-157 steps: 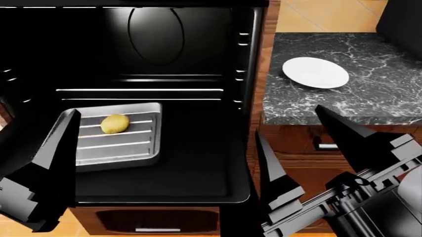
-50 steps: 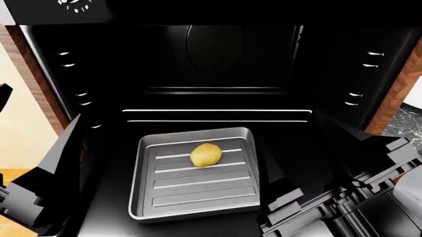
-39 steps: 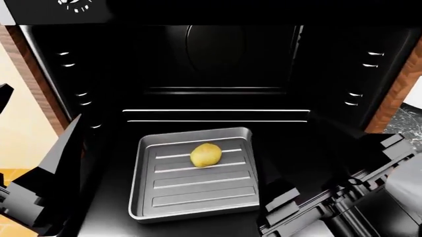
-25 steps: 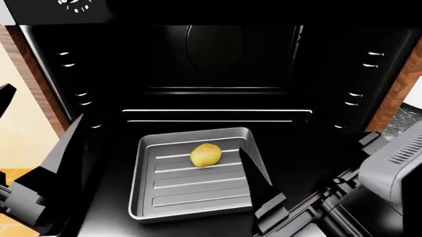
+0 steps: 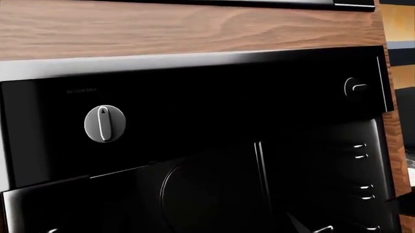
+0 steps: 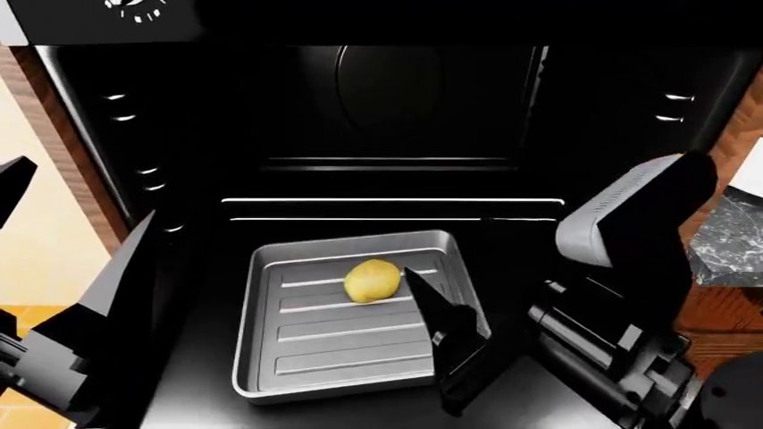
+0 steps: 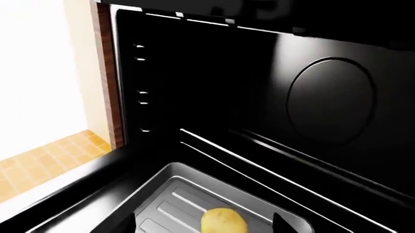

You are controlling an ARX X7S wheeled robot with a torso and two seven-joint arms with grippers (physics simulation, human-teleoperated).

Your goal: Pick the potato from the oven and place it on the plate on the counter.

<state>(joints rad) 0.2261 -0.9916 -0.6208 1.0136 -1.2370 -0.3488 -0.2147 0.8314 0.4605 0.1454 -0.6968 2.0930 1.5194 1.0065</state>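
The oven (image 6: 394, 134) stands open, its dark cavity holding a grey ribbed tray (image 6: 268, 357) on the floor of the chamber. The potato (image 6: 372, 280) lies alone in the tray, toward its far side, resting on the ribs and clear of the tray's walls. Behind it the round fan (image 6: 388, 85) shows in the rear wall, with rack rails (image 6: 143, 170) down both sides.

The right gripper (image 6: 477, 304) reaches in from the near right, jaws spread; one dark finger (image 6: 435, 308) hangs over the tray's right edge, just beside the potato but not touching it. In the right wrist view the potato (image 7: 223, 221) sits between the two fingertips, the gap on either side open.

The left gripper (image 6: 71, 259) hovers at the near left, outside the tray, its jaws spread and holding nothing. Its wrist camera faces the oven's control panel, where a silver knob (image 5: 105, 124) sits under a wood panel (image 5: 188, 26).

At the far right a corner of the marble table (image 6: 721, 241) shows, with a sliver of the white plate (image 6: 749, 179) at the frame's edge, well apart from the tray.
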